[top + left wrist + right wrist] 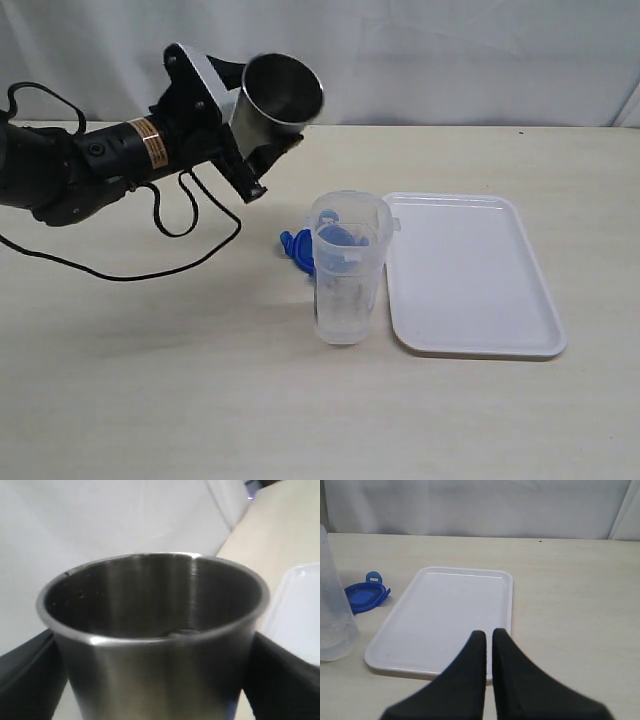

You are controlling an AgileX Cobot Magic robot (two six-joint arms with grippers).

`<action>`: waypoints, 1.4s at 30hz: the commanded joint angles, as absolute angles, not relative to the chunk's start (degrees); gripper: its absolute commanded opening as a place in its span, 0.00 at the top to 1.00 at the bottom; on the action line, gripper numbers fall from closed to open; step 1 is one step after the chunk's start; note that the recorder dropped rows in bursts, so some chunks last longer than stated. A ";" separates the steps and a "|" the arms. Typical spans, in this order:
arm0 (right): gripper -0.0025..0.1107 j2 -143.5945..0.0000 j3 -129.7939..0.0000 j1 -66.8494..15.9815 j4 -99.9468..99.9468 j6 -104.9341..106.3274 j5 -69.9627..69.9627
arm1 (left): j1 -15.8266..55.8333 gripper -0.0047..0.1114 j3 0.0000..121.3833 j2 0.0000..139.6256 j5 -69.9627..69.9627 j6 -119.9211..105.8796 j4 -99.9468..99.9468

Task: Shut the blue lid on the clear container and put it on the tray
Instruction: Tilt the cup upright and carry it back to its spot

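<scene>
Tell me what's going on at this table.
The left gripper holds a steel cup tilted in the air, up and left of the clear container in the exterior view. The container stands upright and uncovered on the table beside the white tray. The blue lid lies on the table close by it. The right gripper, jaws shut, hangs near a short end of the tray, holding nothing.

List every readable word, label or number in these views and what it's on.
No text is legible in any view.
Orange-and-white sticker on the left arm: the print is too small to read.
Clear container: the faint marks are too blurred to read.
Blue lid, steel cup, tray: no text shows.
</scene>
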State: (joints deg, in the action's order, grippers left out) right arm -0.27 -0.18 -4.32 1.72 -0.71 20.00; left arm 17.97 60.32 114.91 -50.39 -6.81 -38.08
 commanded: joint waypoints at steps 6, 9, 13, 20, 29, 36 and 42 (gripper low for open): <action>0.94 0.00 0.00 -4.06 1.74 -0.78 19.84 | 17.10 0.96 63.35 116.44 -52.49 -0.83 -13.96; 0.94 0.00 0.00 -4.06 1.74 -0.78 19.84 | 15.26 0.96 66.77 119.47 -51.26 6.91 -14.62; 0.94 0.00 0.00 -4.06 1.74 -0.78 19.84 | 13.03 0.96 71.79 123.59 -51.13 9.40 -14.62; 0.94 0.00 0.00 -4.06 1.74 -0.78 19.84 | 7.40 0.96 79.53 129.51 -46.95 9.54 -14.70; 0.94 0.00 0.00 -4.06 1.74 -0.78 19.84 | 1.09 0.96 80.29 137.44 -54.37 11.78 -15.54; 0.94 0.00 0.00 -4.06 1.74 -0.78 19.84 | 1.09 0.96 80.29 137.78 -53.36 10.46 -15.78; 0.94 0.00 0.00 -4.06 1.74 -0.78 19.84 | 1.09 0.96 80.29 137.78 -52.47 10.46 -15.78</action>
State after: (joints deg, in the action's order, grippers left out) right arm -0.27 -0.18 -4.32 1.72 -0.71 20.00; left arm 1.13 79.67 138.46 -49.83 10.49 -16.01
